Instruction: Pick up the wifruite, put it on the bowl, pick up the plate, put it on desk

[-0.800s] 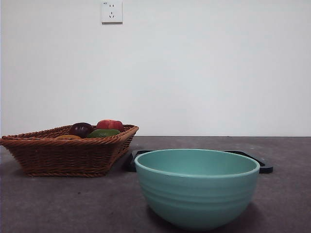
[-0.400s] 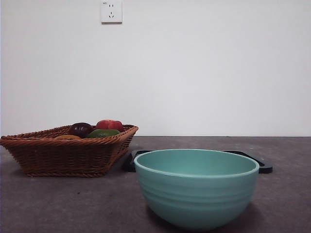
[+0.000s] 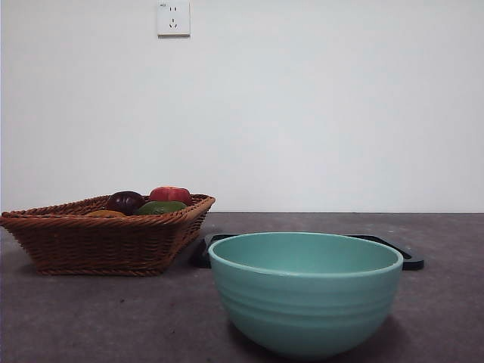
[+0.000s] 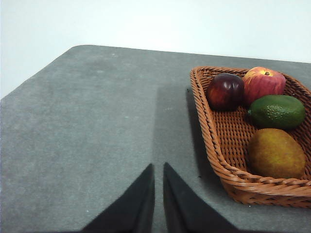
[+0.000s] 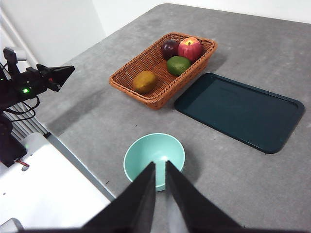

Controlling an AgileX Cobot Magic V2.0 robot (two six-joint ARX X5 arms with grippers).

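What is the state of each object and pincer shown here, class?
Oval orange-brown wifruite: lying in basket.
Brown woven wicker basket: holding four fruits.
Mint-teal ribbed bowl: upright, empty.
Dark rectangular tray: flat, empty.
Left pincer: nearly shut, empty.
Right pincer: nearly shut, empty, above bowl.

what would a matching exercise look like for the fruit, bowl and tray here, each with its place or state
Things:
1. oval orange-brown fruit
2. mint-teal glazed bowl
3. dark rectangular tray
4. red apple

Places or states:
A. flat on the grey desk, nothing on it
B. at the far end of the brown wicker basket, beside the dark purple fruit
C. alone at the near end of the basket
D. standing empty on the desk

Pairs: 1-C, 2-D, 3-A, 4-B
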